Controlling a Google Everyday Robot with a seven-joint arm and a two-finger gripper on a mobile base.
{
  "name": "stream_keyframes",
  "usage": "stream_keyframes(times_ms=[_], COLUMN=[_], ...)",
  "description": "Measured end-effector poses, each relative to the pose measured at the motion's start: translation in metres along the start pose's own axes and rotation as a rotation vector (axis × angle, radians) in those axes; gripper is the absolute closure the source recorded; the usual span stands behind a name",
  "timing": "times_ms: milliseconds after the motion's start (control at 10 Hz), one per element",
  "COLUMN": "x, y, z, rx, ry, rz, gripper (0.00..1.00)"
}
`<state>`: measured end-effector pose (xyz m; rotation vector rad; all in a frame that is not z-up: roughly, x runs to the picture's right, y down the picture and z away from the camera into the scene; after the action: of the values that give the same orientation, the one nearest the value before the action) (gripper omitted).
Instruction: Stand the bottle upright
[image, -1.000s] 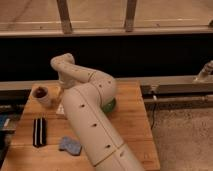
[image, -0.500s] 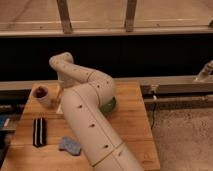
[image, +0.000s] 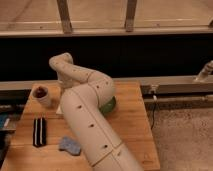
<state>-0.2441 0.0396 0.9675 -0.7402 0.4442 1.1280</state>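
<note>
1. Up at the back-left of the wooden table (image: 131, 125), gripper (image: 63, 94) pointing down from the bent wrist, tucked behind the arm's (image: 87, 120) thick lower link; wide or narrow cannot be told.
2. Just beneath it, a pale sliver (image: 59, 107) against the arm's left flank, possibly the bottle; upright or lying cannot be told.
3. Just left of the gripper, white cup (image: 42, 95) with a dark reddish inside, standing near the table's back-left corner.
4. To the right, behind the arm's elbow, green bowl (image: 109, 105), mostly hidden, only its right rim showing.
5. Nearer the front-left edge, black striped object (image: 39, 131) lying flat, and a blue cloth (image: 70, 145) touching or just beside the arm's base link.
6. Open board on the right half, from the bowl out to the right edge; tight room on the left, between cup, arm and back edge.
7. Against half a second ago: arm in much the same pose, cup, striped object and cloth in the same places.
</note>
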Motion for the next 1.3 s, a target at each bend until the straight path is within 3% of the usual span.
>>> stream_keyframes(times_ms=[400, 500, 1300], x=[0.000, 0.000, -0.007], y=[0.000, -0.001, -0.009], z=[-0.010, -0.015, -0.060], rx=[0.015, 0.017, 0.058], ry=[-0.020, -0.029, -0.086], rz=[-0.009, -0.010, -0.018], gripper=[0.96, 1.00, 1.00])
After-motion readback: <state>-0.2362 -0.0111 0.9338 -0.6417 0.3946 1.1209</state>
